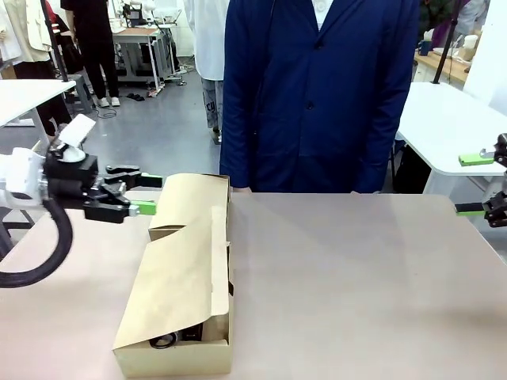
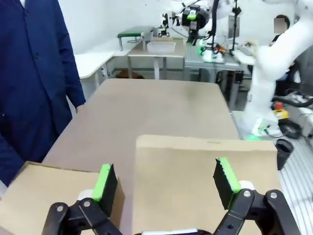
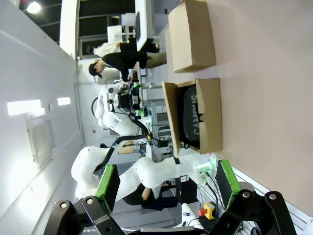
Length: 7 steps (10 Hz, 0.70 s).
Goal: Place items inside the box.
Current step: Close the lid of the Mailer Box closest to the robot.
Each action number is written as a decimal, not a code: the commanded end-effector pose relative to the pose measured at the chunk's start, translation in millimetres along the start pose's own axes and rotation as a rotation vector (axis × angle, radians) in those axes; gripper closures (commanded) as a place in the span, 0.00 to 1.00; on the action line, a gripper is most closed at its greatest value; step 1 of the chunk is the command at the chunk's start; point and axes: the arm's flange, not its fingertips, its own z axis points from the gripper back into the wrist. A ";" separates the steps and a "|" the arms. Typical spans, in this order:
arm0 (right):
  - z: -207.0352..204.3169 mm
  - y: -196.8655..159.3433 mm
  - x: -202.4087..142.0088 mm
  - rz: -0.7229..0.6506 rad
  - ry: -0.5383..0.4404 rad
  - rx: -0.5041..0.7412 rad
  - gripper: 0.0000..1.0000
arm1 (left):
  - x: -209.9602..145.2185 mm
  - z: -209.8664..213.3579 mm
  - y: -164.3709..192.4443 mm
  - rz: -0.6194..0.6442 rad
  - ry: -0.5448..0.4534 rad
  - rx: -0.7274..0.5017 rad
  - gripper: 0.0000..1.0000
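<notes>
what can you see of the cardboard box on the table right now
The cardboard box is plain brown, long and shallow, lying on the table left of the middle. Its flaps are folded mostly over the top, leaving a gap along one side where dark items show. In the right wrist view a navy pouch with white lettering lies inside. The left gripper, open, hovers at its far end.

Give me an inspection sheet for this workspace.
Surface: brown table, mostly bare.
Job's things: cardboard box at table's left, flaps partly folded over; navy pouch with white lettering inside.
Clutter: a second, closed cardboard box behind the first.
Grippers: left gripper open at the box's far end; right gripper open at the table's right edge.
Cables: black hose looping off the left arm.
Surroundings: person in navy coat at far side; other tables behind.
</notes>
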 end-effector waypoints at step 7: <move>2.3 -0.1 -1.5 0.005 0.003 0.005 0.00 | -91.7 -35.2 -123.7 -0.335 0.216 -0.209 0.00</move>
